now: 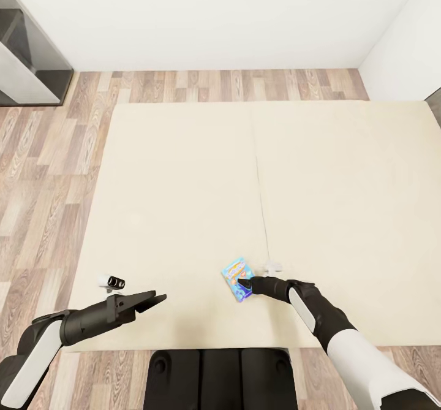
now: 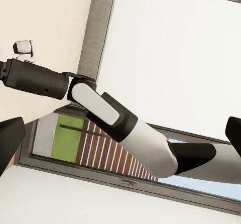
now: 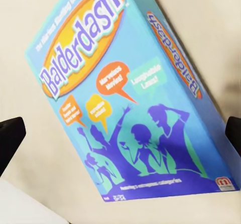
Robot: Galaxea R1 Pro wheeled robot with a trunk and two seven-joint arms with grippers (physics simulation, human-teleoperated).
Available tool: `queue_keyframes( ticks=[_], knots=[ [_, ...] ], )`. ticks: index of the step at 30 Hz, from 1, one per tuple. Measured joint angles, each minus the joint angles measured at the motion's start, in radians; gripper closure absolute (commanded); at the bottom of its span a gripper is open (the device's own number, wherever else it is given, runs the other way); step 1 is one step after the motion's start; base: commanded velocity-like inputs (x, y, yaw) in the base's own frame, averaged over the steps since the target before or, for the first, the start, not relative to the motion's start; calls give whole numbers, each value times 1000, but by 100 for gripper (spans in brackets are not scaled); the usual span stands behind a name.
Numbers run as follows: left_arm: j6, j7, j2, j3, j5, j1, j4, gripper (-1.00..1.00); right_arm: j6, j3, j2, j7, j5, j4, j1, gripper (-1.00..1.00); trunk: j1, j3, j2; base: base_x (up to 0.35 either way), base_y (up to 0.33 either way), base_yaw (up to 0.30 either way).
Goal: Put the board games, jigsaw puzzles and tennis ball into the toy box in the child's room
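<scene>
A small blue board game [image 1: 236, 279], lettered "Balderdash", lies flat on the beige bed [image 1: 184, 201] near its front edge, just left of the mattress seam. My right gripper [image 1: 244, 285] is right at the box's near end. In the right wrist view the board game [image 3: 125, 103] sits between the two dark fingertips [image 3: 10, 138], which stand wide apart and off its sides, so the right gripper [image 3: 120, 133] is open. My left gripper [image 1: 153, 301] hovers open and empty over the bed's front left part, well left of the box. The table and toy box are out of view.
Wood-plank floor [image 1: 49, 171] runs along the bed's left and far sides. A grey cabinet [image 1: 30, 60] stands at the far left against the white wall. My dark base [image 1: 220, 376] is at the bed's front edge. The left wrist view looks across at my right arm [image 2: 115, 118].
</scene>
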Motion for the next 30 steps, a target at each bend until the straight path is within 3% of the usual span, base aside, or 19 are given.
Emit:
queue_keyframes(
  ticks=[30],
  knots=[
    [0,0,0,2,0,0,0,-100,0,0,1,0,3,0,0,-100,0,0,0,0,66,0]
  ],
)
